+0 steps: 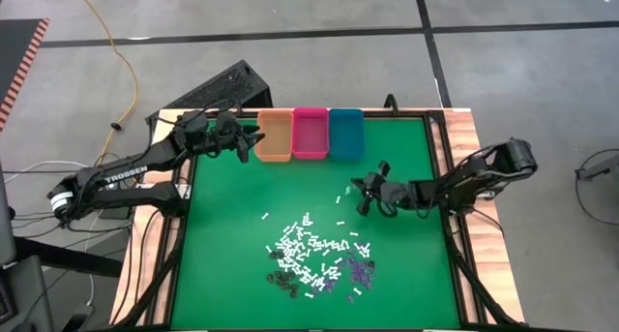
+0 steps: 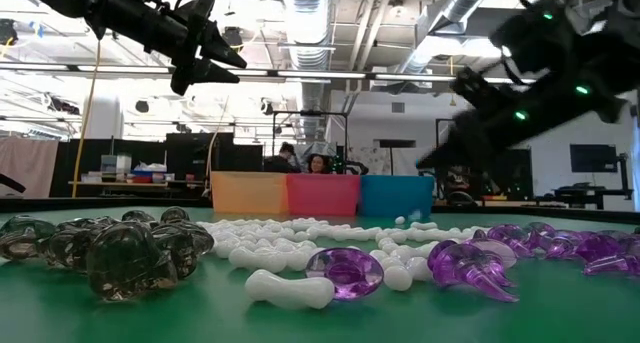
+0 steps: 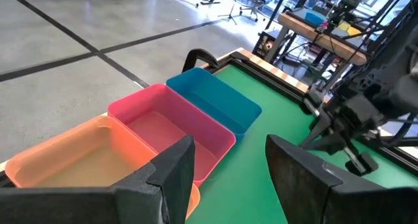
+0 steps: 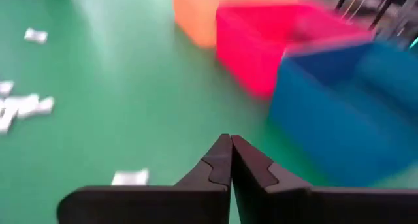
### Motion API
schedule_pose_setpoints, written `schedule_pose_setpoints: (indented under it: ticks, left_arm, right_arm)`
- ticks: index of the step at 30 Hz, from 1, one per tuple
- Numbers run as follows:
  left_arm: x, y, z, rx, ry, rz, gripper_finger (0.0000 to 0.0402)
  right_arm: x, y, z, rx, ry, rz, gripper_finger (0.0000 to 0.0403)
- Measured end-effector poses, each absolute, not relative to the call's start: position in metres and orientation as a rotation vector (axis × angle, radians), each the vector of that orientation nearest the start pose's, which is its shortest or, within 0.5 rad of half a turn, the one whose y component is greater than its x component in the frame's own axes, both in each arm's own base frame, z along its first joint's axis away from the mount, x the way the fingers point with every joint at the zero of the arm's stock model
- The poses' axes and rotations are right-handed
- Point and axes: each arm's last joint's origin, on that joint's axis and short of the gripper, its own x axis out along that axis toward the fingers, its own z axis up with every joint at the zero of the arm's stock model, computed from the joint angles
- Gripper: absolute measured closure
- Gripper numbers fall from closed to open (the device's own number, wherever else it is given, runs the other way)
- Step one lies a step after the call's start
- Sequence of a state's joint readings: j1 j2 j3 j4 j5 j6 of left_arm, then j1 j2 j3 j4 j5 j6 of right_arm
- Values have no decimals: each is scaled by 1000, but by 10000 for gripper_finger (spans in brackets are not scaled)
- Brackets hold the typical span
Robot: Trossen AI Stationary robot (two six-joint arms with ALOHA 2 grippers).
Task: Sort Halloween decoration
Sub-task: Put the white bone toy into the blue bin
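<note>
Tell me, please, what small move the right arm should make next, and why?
Probably drop back to the pile and grasp again: the right gripper is shut with nothing visible between its fingertips, facing the teal bin, while all three bins look empty. The left gripper waits open by the orange bin.

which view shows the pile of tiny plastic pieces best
The high view: the whole pile of white, purple and dark plastic pieces lies spread on the green table. The low view shows only near pieces large; the right wrist view catches a few white ones; the left wrist view none.
</note>
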State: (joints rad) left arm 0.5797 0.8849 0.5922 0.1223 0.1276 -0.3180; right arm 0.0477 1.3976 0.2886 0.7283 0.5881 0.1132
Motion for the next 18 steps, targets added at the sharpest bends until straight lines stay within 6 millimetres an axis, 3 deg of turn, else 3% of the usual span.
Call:
schedule_pose_setpoints:
  ticks: [5, 8, 13, 18]
  left_arm:
    - [169, 106, 278, -371, 88, 474, 223]
    - [169, 106, 278, -371, 88, 474, 223]
    - [170, 105, 278, -373, 94, 436, 223]
    - [170, 105, 278, -359, 98, 428, 223]
  right_arm:
    - [237, -37, 161, -51, 283, -607, 381]
    - [241, -50, 169, -29, 291, -552, 368]
    - [246, -47, 168, 75, 298, -353, 326]
    - [253, -34, 147, 151, 381, -304, 263]
